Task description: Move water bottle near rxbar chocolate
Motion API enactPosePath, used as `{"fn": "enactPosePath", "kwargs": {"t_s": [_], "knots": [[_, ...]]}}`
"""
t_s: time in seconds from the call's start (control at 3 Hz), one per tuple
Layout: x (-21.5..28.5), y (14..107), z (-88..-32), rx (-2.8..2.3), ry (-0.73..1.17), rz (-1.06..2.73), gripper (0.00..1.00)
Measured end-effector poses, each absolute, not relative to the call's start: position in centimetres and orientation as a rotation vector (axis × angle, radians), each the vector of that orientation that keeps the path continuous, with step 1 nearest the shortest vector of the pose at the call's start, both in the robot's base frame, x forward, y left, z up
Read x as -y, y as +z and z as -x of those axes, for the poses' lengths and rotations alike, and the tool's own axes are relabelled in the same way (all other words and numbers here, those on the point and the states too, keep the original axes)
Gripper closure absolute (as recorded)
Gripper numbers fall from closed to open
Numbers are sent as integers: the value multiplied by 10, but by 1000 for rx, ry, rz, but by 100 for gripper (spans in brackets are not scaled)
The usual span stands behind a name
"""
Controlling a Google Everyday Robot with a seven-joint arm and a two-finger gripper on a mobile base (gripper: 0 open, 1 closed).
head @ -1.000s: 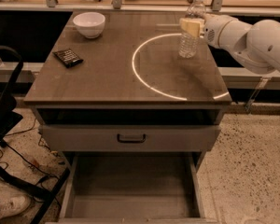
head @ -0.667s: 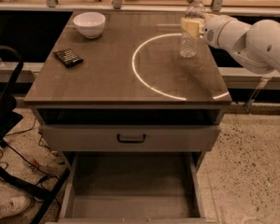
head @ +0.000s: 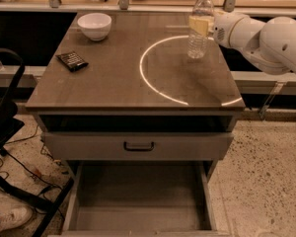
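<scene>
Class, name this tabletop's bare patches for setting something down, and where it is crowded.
Bare: the middle between rxbar chocolate and water bottle, and the front strip of the table. Crowded: back right, gripper at the bottle; white bowl sits back left.

Glossy white gripper [head: 207,26] at clear plastic water bottle [head: 197,44] on smooth tabletop [head: 113,78]

The bottle [head: 198,33], clear and ribbed with a white cap, stands upright near the tabletop's far right corner. The gripper [head: 207,25] is closed around the bottle, from the bottle's right side. The rxbar [head: 72,60], a flat bar in a black wrapper, lies askew near the left edge, well apart from the bottle.
</scene>
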State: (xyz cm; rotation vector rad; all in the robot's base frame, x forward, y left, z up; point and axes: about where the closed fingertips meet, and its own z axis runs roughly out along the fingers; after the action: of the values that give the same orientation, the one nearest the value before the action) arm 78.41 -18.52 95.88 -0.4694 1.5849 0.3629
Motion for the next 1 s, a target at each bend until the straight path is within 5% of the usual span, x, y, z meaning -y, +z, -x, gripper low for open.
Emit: {"fn": "enactPosePath", "kwargs": {"t_s": [1.0], "knots": [[68,1011,-702,-1511,521,719,100]]}}
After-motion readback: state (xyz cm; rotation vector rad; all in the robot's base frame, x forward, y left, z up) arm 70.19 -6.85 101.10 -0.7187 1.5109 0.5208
